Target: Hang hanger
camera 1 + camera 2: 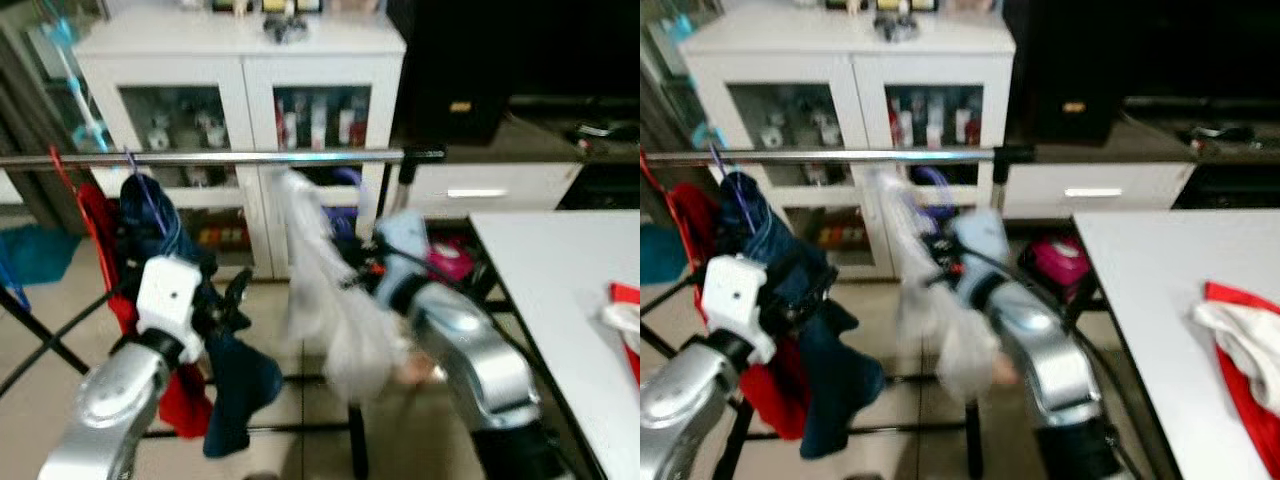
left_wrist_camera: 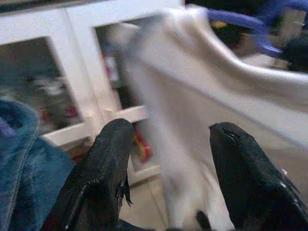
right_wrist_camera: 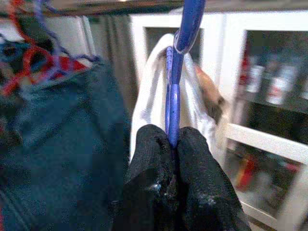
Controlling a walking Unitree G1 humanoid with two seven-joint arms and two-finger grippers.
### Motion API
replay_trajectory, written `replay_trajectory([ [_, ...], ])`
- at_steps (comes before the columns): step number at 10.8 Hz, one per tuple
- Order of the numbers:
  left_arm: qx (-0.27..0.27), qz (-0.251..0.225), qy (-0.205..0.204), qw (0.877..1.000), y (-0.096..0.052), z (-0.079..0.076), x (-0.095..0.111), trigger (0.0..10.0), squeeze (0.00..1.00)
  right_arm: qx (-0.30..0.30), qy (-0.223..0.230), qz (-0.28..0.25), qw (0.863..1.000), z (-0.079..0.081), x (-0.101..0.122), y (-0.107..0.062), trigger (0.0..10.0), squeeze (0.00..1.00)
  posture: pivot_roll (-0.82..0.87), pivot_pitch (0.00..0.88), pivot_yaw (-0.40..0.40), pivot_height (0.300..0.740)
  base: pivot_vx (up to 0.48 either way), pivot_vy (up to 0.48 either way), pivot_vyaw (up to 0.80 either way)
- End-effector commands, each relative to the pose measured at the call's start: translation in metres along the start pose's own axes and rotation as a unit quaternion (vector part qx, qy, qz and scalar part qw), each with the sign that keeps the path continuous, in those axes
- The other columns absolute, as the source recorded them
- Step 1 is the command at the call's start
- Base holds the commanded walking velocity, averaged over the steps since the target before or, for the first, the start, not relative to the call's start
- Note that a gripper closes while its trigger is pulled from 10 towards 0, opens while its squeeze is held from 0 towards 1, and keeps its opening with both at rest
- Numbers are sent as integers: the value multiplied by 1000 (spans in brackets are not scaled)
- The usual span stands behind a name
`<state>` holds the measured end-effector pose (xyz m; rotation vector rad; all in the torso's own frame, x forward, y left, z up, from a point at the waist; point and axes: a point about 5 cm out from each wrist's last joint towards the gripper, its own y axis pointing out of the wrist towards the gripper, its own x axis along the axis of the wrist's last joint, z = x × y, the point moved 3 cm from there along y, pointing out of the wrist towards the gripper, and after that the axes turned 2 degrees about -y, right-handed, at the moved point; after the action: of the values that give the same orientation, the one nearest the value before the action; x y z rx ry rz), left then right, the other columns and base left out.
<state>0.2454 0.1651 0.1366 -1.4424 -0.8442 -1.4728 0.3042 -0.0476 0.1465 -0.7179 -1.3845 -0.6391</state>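
My right gripper (image 3: 172,144) pinching the blue hanger (image 3: 179,72) with its white garment (image 1: 320,290) under the metal rail (image 1: 230,157), left gripper (image 2: 168,168) spread beside the denim garment (image 1: 160,230), labels in the white cabinet (image 1: 245,60) seemingly too blurred for me to read

Three garments hang: one red (image 1: 100,230), one blue (image 1: 160,225), one white (image 1: 320,290).

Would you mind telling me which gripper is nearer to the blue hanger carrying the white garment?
Right. The right gripper is clamped directly on the blue hanger under the rail. The left gripper is open beside the white garment, touching nothing.
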Motion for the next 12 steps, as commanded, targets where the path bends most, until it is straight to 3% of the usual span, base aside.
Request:
replay_trajectory([
  [1,-36,-2,2,999,-5,-7,4,10000,235,0,-8,-15,1000,-3,12,0,10000,0,45,0,28,740,0,0,0],
  [4,-53,3,11,999,-9,-4,5,10000,239,-34,-7,-10,999,-10,16,13,10000,0,56,0,23,740,0,0,0],
  [7,-107,-29,-17,994,-16,-8,22,10000,235,-84,7,34,996,-31,19,43,10000,0,66,0,31,740,0,0,0],
  [12,-120,-23,-13,992,-18,-4,24,10000,235,-148,27,76,986,-59,25,74,10000,0,78,0,38,740,0,0,0],
])
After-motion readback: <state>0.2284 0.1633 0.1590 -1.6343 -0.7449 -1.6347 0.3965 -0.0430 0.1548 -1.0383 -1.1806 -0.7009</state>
